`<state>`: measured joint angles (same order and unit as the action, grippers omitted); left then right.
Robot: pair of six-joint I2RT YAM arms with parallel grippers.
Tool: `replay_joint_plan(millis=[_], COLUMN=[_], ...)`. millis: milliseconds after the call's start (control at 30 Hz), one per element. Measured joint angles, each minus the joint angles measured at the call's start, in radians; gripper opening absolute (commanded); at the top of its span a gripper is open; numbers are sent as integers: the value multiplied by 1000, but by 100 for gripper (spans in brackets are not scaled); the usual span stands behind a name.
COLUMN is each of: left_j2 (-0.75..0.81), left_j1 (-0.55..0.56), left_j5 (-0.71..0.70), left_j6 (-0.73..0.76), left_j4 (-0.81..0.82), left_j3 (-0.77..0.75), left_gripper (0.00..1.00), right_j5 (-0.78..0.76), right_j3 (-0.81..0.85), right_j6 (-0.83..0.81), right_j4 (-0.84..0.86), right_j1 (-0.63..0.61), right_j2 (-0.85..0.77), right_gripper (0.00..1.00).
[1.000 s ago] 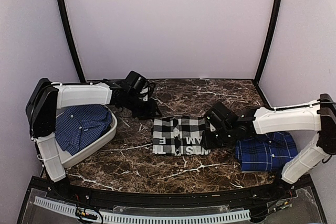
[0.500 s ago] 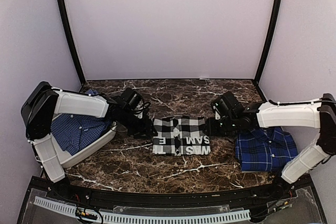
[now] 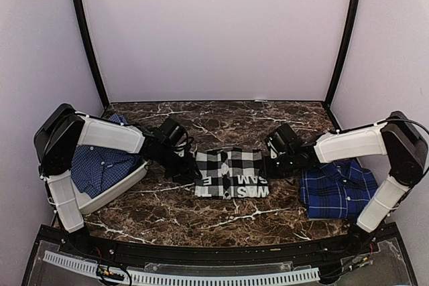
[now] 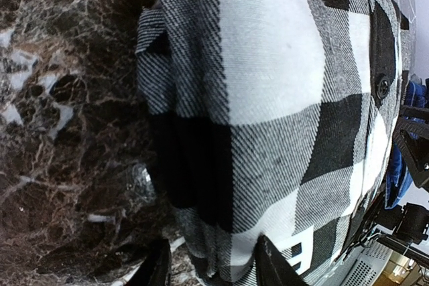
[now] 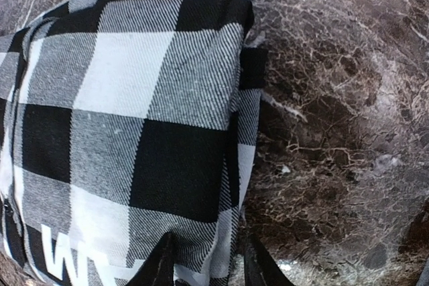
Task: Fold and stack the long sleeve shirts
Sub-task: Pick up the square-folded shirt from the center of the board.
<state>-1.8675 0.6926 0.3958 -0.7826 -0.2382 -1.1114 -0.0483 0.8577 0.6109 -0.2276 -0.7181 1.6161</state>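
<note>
Nearest, on the right of the table (image 3: 221, 222), a dark blue plaid shirt (image 3: 338, 192) is laid folded. Just beyond, at the middle, the black-and-white checked shirt (image 3: 231, 177) is laid folded, lettering up. Its left edge is straddled by the left end effector (image 4: 213, 259), unclenched. Its right edge is flanked by the right end effector (image 5: 204, 256); whether it is grasped cannot be told. Farther left, a blue shirt (image 3: 100, 162) is heaped in a white bin (image 3: 137, 172).

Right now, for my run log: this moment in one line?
checked shirt: folded | left gripper: straddles left edge | right gripper: straddles right edge
</note>
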Motion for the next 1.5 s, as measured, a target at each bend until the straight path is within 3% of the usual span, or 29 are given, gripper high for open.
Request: replay_joint_plan(millis=[300, 733, 867, 1033, 1133, 1500], left_j2=[-3, -33, -40, -57, -63, -28], left_j1=[1, 8, 8, 8, 9, -2], left_j5=[-18, 11, 21, 37, 37, -8], left_j6=[-18, -67, -92, -128, -145, -79], left_j4=[-1, 67, 111, 171, 186, 5], left_j3=[2, 5, 18, 31, 31, -72], left_gripper=[40, 31, 22, 2, 0, 0], right_j5=[1, 14, 18, 25, 27, 60], right_j3=[-43, -54, -55, -55, -55, -20], right_j6=[-8, -7, -7, -6, -7, -13], right_j4=[43, 76, 77, 78, 78, 16], right_j1=[7, 8, 8, 10, 10, 10], right_j2=[32, 32, 32, 32, 32, 16], right_gripper=[29, 29, 29, 29, 29, 38])
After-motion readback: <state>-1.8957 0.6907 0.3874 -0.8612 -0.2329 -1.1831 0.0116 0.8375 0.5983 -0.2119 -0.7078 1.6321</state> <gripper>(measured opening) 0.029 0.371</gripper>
